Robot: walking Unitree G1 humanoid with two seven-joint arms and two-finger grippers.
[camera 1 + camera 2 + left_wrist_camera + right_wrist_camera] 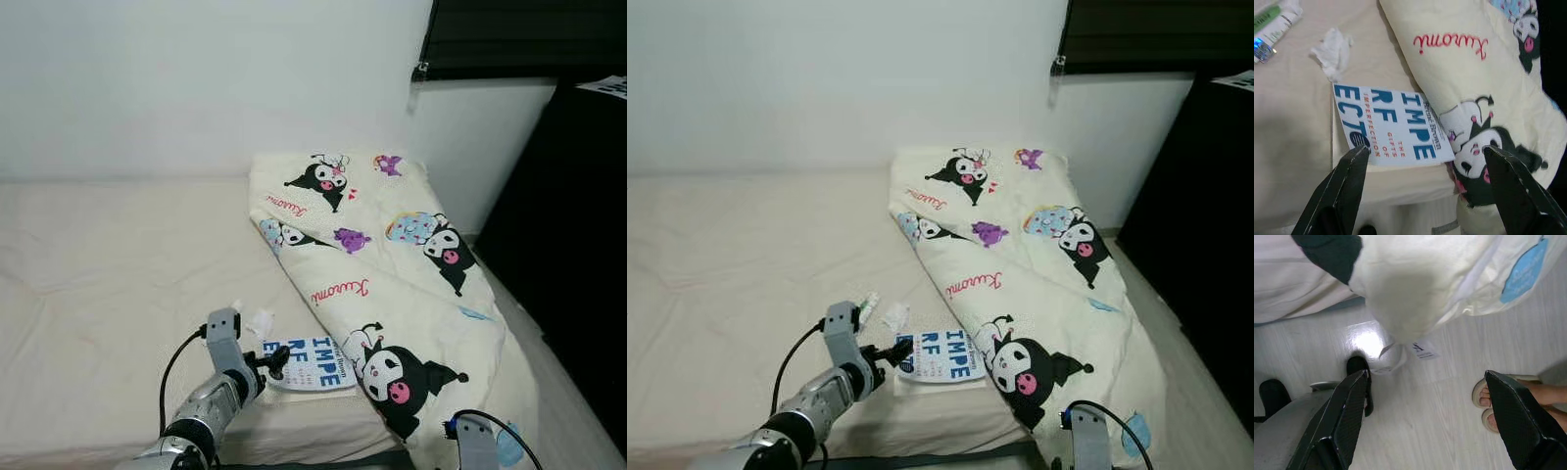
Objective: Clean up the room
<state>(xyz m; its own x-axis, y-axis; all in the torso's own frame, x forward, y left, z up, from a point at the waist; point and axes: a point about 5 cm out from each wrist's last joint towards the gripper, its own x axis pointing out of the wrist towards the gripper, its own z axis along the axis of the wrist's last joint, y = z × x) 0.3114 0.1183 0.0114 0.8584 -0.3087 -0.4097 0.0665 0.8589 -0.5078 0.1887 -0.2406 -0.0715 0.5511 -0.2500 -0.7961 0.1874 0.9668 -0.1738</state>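
Note:
A white book (309, 362) with big blue letters lies flat near the bed's front edge, one side tucked under a cream cartoon-print quilt (392, 255). My left gripper (1426, 149) hovers open well above the book, one finger (1352, 186) by its corner and the other over the quilt. A crumpled white tissue (262, 321) and a green-and-white tube (868, 304) lie just beyond the book. My right gripper (1426, 377) is held open above the height of the bed's top, at its front edge, over the pale wood floor (1440, 431).
The beige mattress (98, 264) stretches left to the white wall. The quilt's end droops over the bed's corner toward the floor. A dark cabinet (578, 245) stands at the right. A person's sandalled foot (1498, 406) rests on the floor below my right gripper.

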